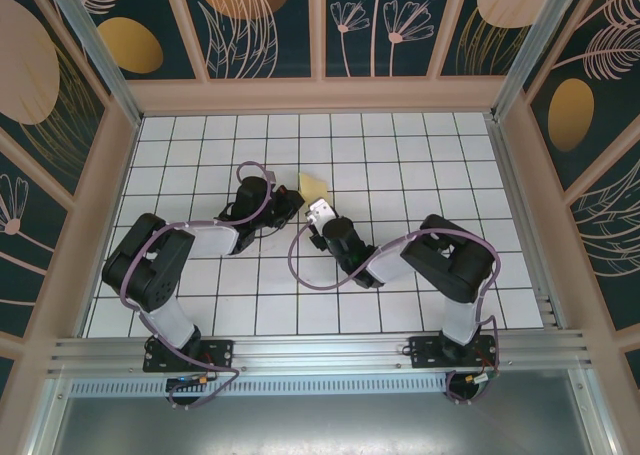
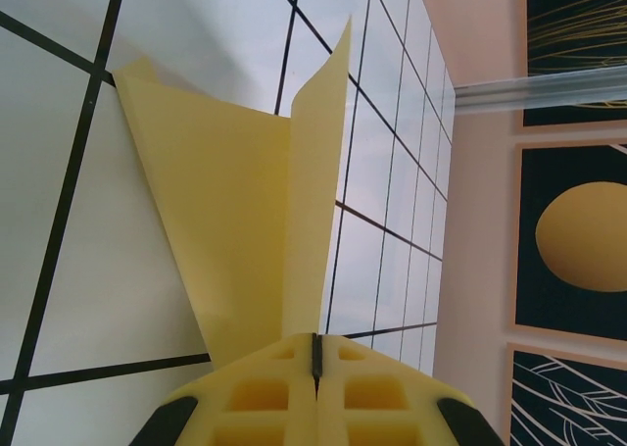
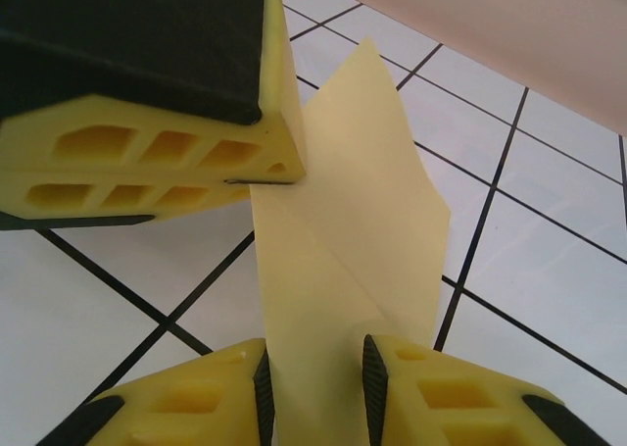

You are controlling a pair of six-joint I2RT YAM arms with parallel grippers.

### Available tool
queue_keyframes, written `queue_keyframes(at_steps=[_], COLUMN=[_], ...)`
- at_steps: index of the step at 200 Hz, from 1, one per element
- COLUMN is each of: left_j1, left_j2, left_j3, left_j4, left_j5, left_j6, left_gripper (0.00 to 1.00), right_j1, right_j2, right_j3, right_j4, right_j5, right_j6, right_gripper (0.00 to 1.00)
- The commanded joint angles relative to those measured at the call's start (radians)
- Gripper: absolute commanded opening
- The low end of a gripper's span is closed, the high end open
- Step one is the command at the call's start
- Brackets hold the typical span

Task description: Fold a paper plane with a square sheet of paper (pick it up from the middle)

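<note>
From above, the left gripper and right gripper meet mid-way across the white tiled table. The thin pale yellow paper sheet pokes out just beyond them.

In the left wrist view, the left gripper is clamped tight on the sheet, whose two flaps stand up from the tiles. A tug against this hold could tear it or drag the crease askew.

In the right wrist view, the right gripper stands narrowly parted astride the sheet, just beside the left gripper. Pinching off-line could crumple the fold, or the fingers could collide.
</note>
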Motion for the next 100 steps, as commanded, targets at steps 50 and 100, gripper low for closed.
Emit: queue_keyframes(at_steps=[50, 100], left_j1=[-0.004, -0.002], left_j2=[-0.011, -0.026], left_j3=[0.026, 0.033], left_j4=[-0.028, -0.084], left_j5=[-0.017, -0.063], left_j6=[0.001, 0.045], left_gripper=[0.11, 0.36], right_j1=[-0.003, -0.053], right_j2=[0.011, -0.026], right_j3=[0.014, -0.012], right_j4=[0.041, 0.012], right_j5=[-0.025, -0.161], right_j6=[0.005, 0.094], right_gripper=[0.19, 0.06])
